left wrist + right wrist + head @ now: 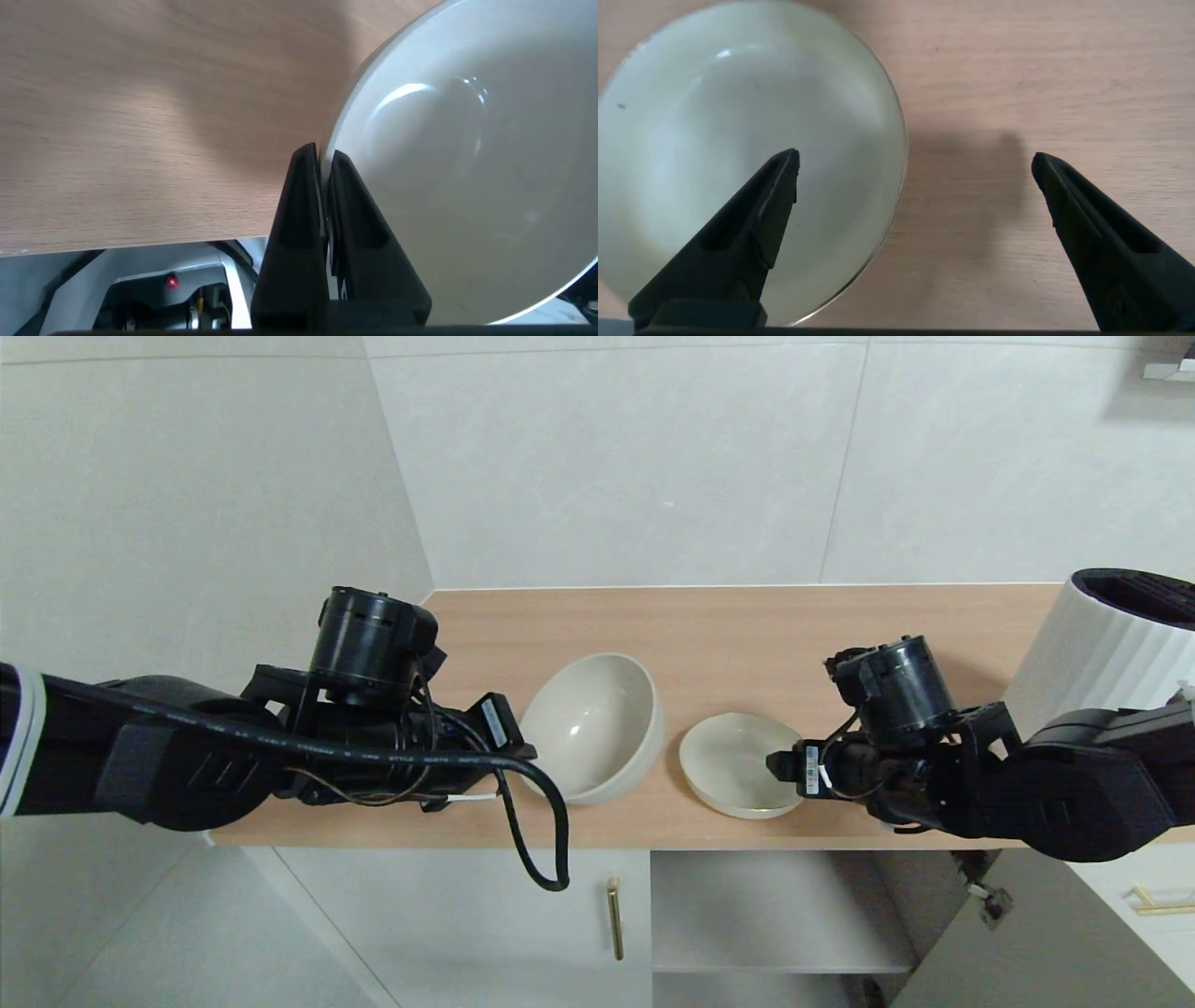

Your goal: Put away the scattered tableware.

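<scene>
A large beige bowl [597, 728] is tipped on its side on the wooden counter [747, 625]. My left gripper [518, 751] is shut on its near-left rim. The left wrist view has both fingers [304, 201] pinched on the rim of the bowl [467, 159]. A small pale plate [733, 761] lies flat to the right of the bowl. My right gripper [780, 767] is open at the plate's right edge. In the right wrist view this gripper [915, 163] straddles the rim of the plate [719, 121], one finger [761, 224] over the plate and the other over bare wood.
A tall white ribbed container [1102, 644] stands at the counter's right end, close behind my right arm. Below the counter are an open cabinet shelf [775, 905] and a door with a gold handle [614, 919]. Tiled walls close off the back and the left.
</scene>
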